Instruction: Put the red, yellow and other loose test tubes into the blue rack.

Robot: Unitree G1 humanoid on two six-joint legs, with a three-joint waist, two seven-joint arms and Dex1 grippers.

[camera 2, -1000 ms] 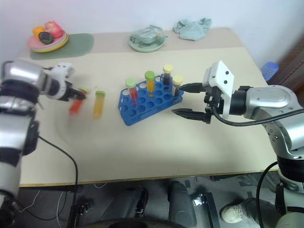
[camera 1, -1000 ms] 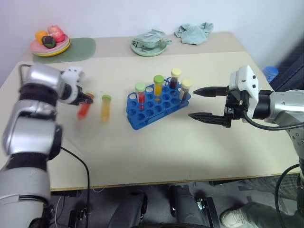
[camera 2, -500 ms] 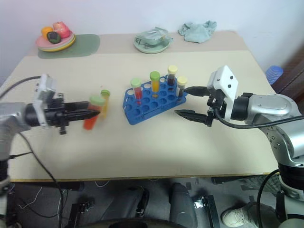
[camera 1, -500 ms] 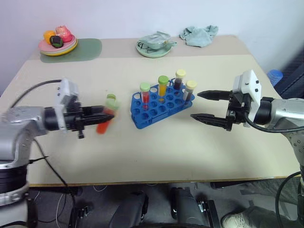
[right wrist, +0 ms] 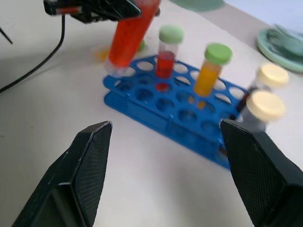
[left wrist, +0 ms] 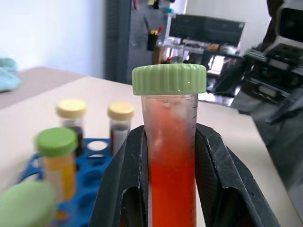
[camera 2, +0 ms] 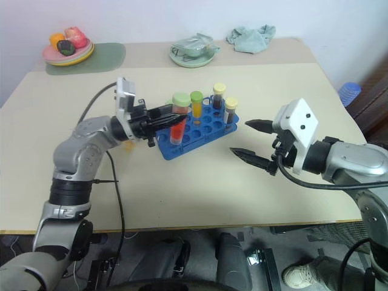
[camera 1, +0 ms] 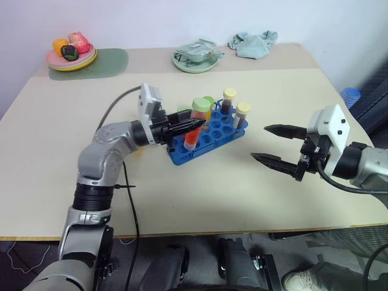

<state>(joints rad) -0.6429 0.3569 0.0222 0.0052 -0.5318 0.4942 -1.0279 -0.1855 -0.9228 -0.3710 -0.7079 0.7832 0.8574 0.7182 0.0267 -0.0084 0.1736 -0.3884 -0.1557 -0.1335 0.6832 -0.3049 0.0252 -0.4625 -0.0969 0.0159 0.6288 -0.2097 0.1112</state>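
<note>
Left eye view is showing the left end effector (camera 1: pixel 193 125) clamping a red-liquid tube (camera 1: pixel 193 130) with a green cap, holding it over the near left end of the blue rack (camera 1: pixel 206 138) with the tube's bottom just at the rack's top, tilted a little. Left wrist view is giving the close look: both black fingers (left wrist: pixel 120 182) are pressing the tube's (left wrist: pixel 171 161) sides below the cap, red liquid filling the lower part.

Four tubes are already standing in the rack: a red one with a green cap (right wrist: pixel 166 56), a yellow-orange one with a green cap (right wrist: pixel 210 70), and two dark ones with pale-yellow caps (right wrist: pixel 265 107) at the far right end. Those capped tubes are crowding the back rows right beside the held tube, while the front holes are sitting open. A yellowish thing is lying on the bench (camera 1: pixel 200 194) behind the left arm, mostly hidden by it, too blurred to name.

Over on the right, the right end effector (camera 1: pixel 277 145) is hovering above the bench with its fingers spread wide apart, holding nothing, near the rack's right end but not touching it.

Along the bench's far edge, a plate of toy food (camera 1: pixel 71 53) is sitting on a green mat (camera 1: pixel 109 60), a pale-green plate with crumpled wrapping (camera 1: pixel 195 56) is sitting mid-edge, and a teal cloth (camera 1: pixel 252 42) is lying bunched beside it, all well apart from the rack.
</note>
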